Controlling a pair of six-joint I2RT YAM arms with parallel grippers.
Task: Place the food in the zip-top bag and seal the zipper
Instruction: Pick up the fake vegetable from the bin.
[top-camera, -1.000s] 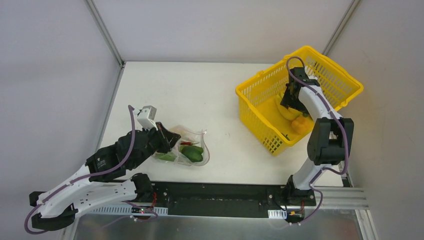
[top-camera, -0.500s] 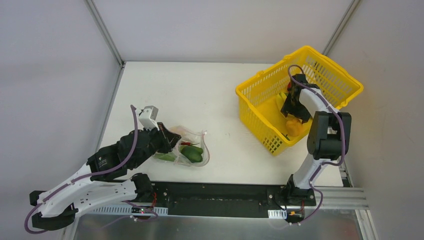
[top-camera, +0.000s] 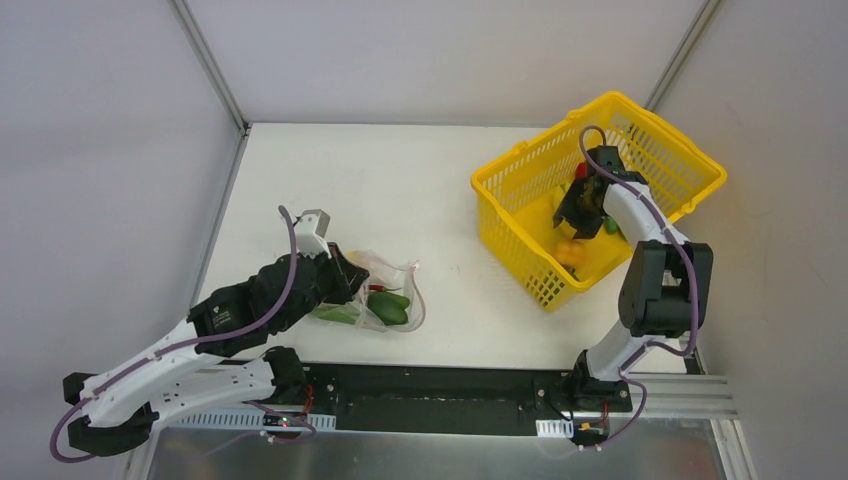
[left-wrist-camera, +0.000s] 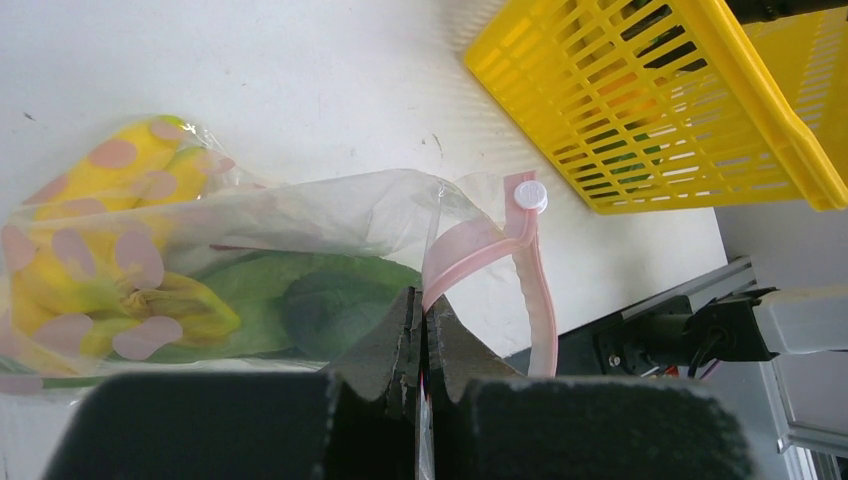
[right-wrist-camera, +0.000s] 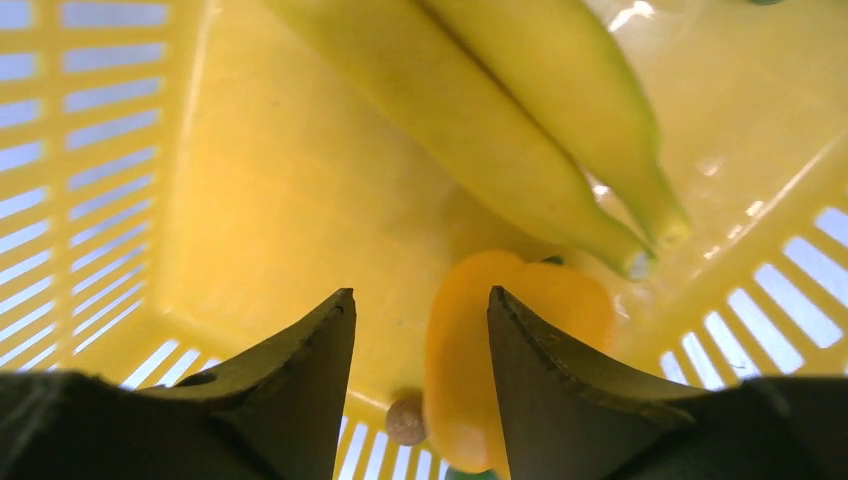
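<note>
The clear zip-top bag (top-camera: 385, 297) lies near the front left of the table. It holds green pieces (left-wrist-camera: 310, 305) and a yellow piece (left-wrist-camera: 90, 270). My left gripper (left-wrist-camera: 421, 310) is shut on the bag's mouth edge, by the pink zipper strip (left-wrist-camera: 490, 250); it also shows in the top view (top-camera: 350, 280). My right gripper (right-wrist-camera: 420, 320) is open inside the yellow basket (top-camera: 690, 165), low over its floor. The orange pepper (right-wrist-camera: 470, 370) lies partly between its fingers. The banana bunch (right-wrist-camera: 500, 130) lies just beyond. In the top view the right gripper (top-camera: 578, 215) stands above the pepper (top-camera: 568, 252).
The mesh basket stands at the back right and its walls (right-wrist-camera: 90, 190) close in round the right gripper. A red piece (top-camera: 581, 171) and a green piece (top-camera: 611, 226) also lie in the basket. The black front rail (top-camera: 440, 395) runs below the bag.
My right gripper has moved down and forward in the basket, now over the orange pepper with one finger over it. My left arm shifted slightly right, the bag with it.
</note>
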